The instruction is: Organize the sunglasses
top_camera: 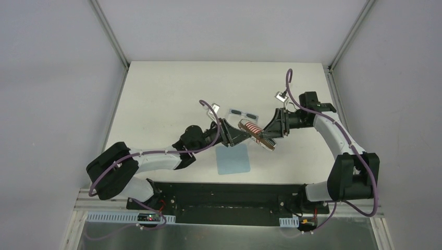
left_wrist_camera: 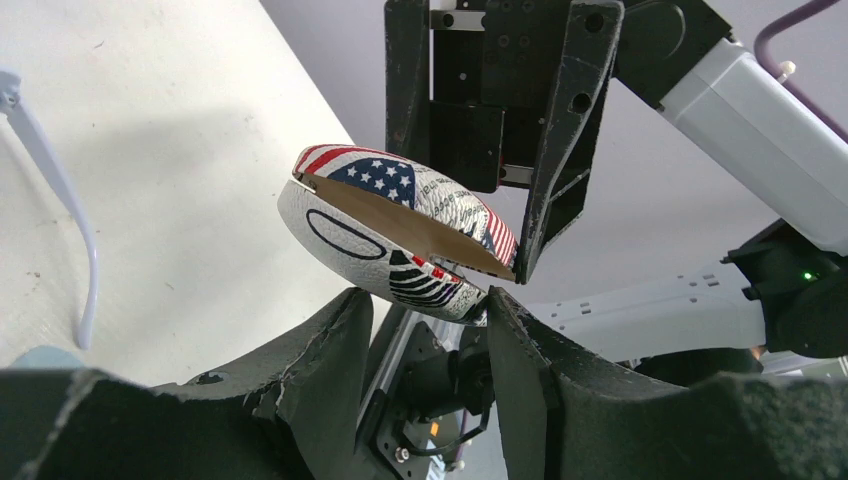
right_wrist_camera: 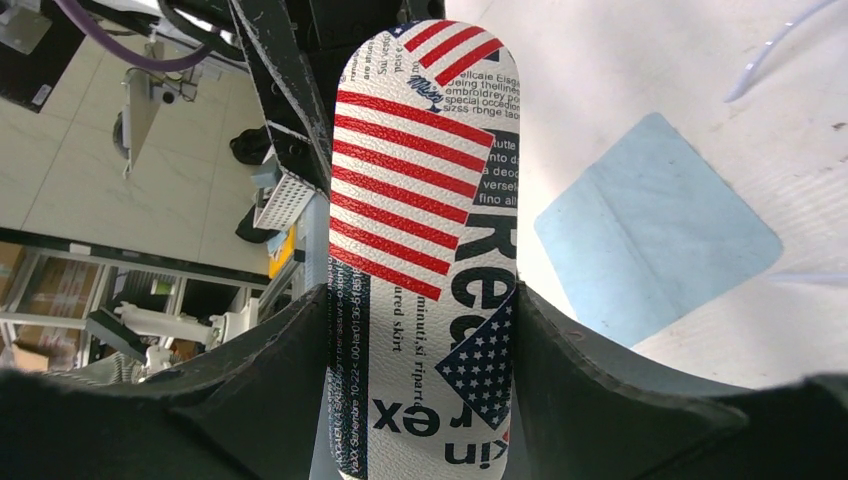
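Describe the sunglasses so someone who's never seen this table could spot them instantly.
On the white table, look just beyond the flag-printed case at its middle. The sunglasses lie there: thin white frame, two small dark lenses, unlike the flat blue cloth nearer the arm bases.

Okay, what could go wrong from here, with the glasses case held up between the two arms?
1. The case hangs off the table, gripped by both grippers. If the left gripper, holding its end, pushes unevenly, the case may twist or slip out.
2. If it drops, it could hit the sunglasses or the cloth lying nearby and knock them out of place.
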Robot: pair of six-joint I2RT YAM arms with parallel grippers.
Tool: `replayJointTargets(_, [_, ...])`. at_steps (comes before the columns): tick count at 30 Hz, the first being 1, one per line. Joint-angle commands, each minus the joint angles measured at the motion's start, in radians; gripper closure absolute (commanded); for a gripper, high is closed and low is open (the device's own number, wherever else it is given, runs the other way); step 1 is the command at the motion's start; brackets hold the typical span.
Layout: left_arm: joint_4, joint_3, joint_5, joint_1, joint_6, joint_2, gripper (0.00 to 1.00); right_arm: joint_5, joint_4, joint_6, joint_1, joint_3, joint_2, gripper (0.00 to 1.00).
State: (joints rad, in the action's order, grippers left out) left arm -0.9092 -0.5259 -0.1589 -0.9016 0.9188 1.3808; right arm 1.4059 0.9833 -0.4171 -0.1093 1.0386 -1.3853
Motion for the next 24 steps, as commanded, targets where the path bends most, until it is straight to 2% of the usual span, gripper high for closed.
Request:
replayJointTargets(1, [0.179, -0.005, 0.116, 0.027, 0.023, 0.077, 0.53, 0.252, 0.075, -0.04, 0.007, 0.042, 0.012, 0.89])
replayJointTargets(4, [0.196, -0.007, 0.12, 0.027, 0.059, 0.098, 0.53, 0.253, 0.073, -0.045, 0.016, 0.04, 0.014, 0.91])
replayJointTargets(11, [0.358, -0.016, 0.175, 0.028, 0.141, 0.116, 0.54, 0.252, 0.135, -0.104, 0.043, 0.069, 0.011, 0.93])
replayJointTargets(24, [0.424, -0.01, 0.196, 0.027, 0.191, 0.173, 0.52, 0.252, 0.13, -0.089, 0.055, 0.056, 0.044, 0.96])
